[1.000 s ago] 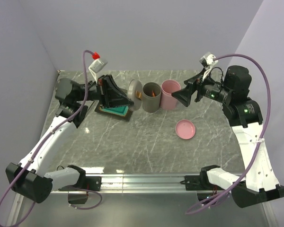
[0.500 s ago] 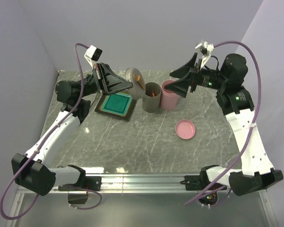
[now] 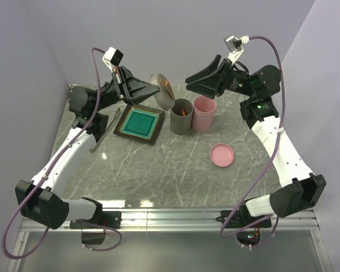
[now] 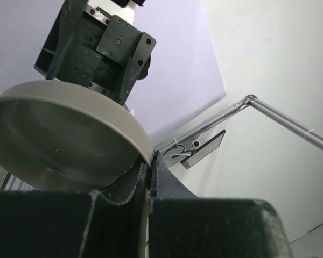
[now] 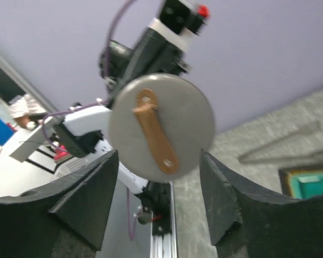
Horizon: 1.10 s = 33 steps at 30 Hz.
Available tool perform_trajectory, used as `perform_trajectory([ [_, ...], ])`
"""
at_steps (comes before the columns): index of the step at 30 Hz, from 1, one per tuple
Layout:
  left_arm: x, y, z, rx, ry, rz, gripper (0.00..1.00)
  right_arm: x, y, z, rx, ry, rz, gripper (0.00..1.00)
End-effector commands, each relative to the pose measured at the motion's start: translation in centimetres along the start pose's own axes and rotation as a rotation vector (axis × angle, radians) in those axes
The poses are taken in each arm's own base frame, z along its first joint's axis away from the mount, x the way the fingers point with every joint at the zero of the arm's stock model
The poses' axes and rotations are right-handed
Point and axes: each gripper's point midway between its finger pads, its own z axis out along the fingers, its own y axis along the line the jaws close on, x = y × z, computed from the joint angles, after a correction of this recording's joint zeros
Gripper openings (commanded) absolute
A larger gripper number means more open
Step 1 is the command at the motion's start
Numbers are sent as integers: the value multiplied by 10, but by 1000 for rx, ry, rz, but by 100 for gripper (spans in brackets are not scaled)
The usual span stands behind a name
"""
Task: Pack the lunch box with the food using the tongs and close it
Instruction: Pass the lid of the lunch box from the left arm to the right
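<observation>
- The food [image 3: 183, 111] seems packed: orange chunks sit in the grey cup [image 3: 181, 119], and the tongs [image 3: 102, 131] lie on the bench [image 3: 158, 170].
- The left pincer [image 4: 149, 166] pinches the grey lid [image 3: 162, 90] aloft; the right pincer [image 3: 194, 84] is spread, facing it.
- Closing is not yet done; the pink lid [image 3: 222, 154] lies apart.

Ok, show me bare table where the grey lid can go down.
Free: the wide stretch of table nearer than the plate, left of the pink lid. Crowded: the back row, tongs, plate, grey cup, pink cup.
</observation>
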Motion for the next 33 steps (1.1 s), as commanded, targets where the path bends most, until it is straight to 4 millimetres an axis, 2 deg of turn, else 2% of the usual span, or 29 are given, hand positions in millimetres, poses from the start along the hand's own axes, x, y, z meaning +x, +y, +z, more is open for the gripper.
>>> perform_trajectory([
  [1,-4,-24,6,52,-10,43,0,-16,40,10,-141,-78,-70,68],
  [4,-6,-26,7,58,-12,49,0,-5,48,20,-214,-75,-59,62],
  [7,-2,-32,7,75,1,67,0,5,42,26,-224,-71,-49,59],
  [10,3,-36,8,83,15,81,0,7,32,30,-193,-89,-64,57],
  [15,6,-47,8,109,25,111,0,3,32,38,-185,-89,-99,55],
  [21,8,-45,7,112,27,111,0,7,33,37,-198,-111,-119,55],
  [25,5,-37,8,101,20,94,0,13,35,37,-202,-115,-122,56],
  [33,4,-36,10,101,18,108,0,12,35,42,-187,-113,-132,53],
])
